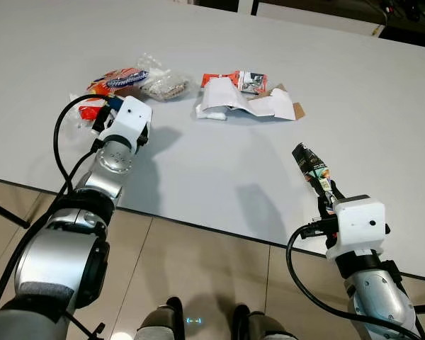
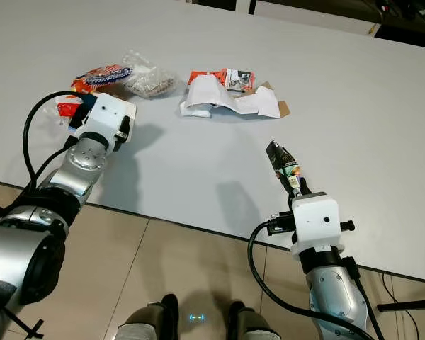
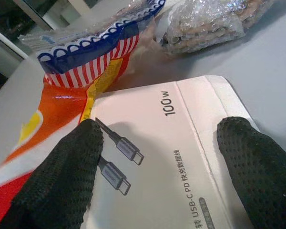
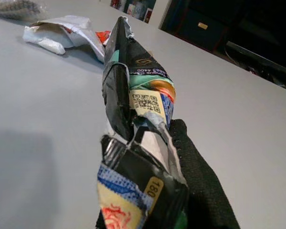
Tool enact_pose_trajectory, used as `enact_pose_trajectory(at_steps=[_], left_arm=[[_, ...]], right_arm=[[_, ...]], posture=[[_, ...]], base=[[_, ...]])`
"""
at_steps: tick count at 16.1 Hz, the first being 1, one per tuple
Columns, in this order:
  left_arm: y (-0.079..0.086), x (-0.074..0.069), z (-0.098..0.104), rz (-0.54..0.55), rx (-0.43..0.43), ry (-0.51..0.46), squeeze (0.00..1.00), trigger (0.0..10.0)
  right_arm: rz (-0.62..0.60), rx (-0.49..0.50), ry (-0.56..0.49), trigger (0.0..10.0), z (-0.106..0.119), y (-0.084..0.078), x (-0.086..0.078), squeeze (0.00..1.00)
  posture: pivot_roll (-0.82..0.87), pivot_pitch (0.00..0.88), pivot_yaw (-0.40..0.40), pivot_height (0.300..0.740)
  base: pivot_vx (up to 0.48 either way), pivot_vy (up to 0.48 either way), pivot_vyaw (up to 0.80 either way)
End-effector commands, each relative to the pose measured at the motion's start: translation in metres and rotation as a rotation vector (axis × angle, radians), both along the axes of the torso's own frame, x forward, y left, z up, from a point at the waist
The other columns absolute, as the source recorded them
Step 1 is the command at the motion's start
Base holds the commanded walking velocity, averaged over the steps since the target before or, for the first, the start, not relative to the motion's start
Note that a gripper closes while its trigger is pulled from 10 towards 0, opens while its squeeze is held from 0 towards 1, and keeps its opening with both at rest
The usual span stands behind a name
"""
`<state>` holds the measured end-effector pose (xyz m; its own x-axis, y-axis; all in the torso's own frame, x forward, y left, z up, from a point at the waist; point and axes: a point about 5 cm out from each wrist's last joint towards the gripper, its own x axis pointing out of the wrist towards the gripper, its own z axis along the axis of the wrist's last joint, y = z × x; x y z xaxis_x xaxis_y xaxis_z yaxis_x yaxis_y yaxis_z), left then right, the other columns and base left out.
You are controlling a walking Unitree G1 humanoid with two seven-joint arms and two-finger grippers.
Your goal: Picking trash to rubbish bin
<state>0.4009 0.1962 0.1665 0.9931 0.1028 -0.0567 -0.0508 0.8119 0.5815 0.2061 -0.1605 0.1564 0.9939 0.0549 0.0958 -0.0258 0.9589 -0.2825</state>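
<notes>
Closest to the near edge of the table (image 1: 219,177), the right gripper (image 1: 324,193) is clamped on a crumpled dark wrapper (image 1: 311,163) that sticks up and away from it, lifted just above the tabletop. A bit further in on the table's left side, the left gripper (image 3: 162,157) has its fingers (image 3: 66,176) spread wide around a white cable box (image 3: 167,162), one on each side, not squeezing yet. Right past the box is an orange snack bag (image 1: 117,78) with red stripes, then a clear plastic bag (image 1: 164,85) just beside it. Near the table's middle sits a torn white carton (image 1: 241,99).
</notes>
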Motion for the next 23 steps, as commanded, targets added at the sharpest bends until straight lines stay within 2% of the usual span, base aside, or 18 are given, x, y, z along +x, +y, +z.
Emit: enact_pose_trajectory(at_steps=[1, 3, 4, 6, 7, 14, 23], left_arm=[[0.012, -0.038, -0.087, 0.046, -0.026, 0.379, 0.00, 8.9], [0.013, -0.046, -0.099, 0.053, -0.055, 0.418, 0.00, 7.3], [0.015, -0.050, -0.105, 0.061, -0.069, 0.433, 0.00, 5.4], [0.016, -0.056, -0.113, 0.068, -0.091, 0.454, 0.00, 3.3], [0.020, -0.061, -0.118, 0.081, -0.126, 0.464, 0.00, 0.0], [0.026, -0.067, -0.124, 0.100, -0.169, 0.463, 0.00, 0.0], [0.019, -0.068, -0.126, 0.082, -0.226, 0.465, 0.00, 0.0]], right_arm=[[0.000, -0.018, -0.009, 10.0, 0.004, -0.002, -0.001, 0.00], [0.006, -0.024, -0.008, 10.0, 0.004, -0.003, 0.000, 0.00], [0.010, -0.027, -0.007, 10.0, 0.004, -0.003, 0.001, 0.00], [0.022, -0.035, -0.006, 10.0, 0.003, -0.002, 0.002, 0.00], [0.031, -0.039, -0.004, 10.0, 0.003, -0.001, 0.003, 0.00], [0.056, -0.045, -0.005, 10.0, 0.002, 0.001, 0.009, 0.00], [0.055, -0.060, -0.004, 10.0, 0.001, 0.000, 0.009, 0.00]], posture=[[0.00, 0.262, -0.060, 0.740], [0.01, 0.261, -0.064, 0.740], [0.02, 0.261, -0.066, 0.740], [0.03, 0.262, -0.068, 0.740], [0.04, 0.262, -0.074, 0.740], [0.06, 0.259, -0.079, 0.740], [0.05, 0.256, -0.080, 0.740]], base=[[0.000, 0.000, 0.00], [0.000, 0.000, 0.00], [0.000, 0.000, 0.00], [0.000, 0.000, 0.00], [0.000, 0.000, 0.00], [0.000, 0.000, 0.00], [0.000, 0.000, 0.00]])
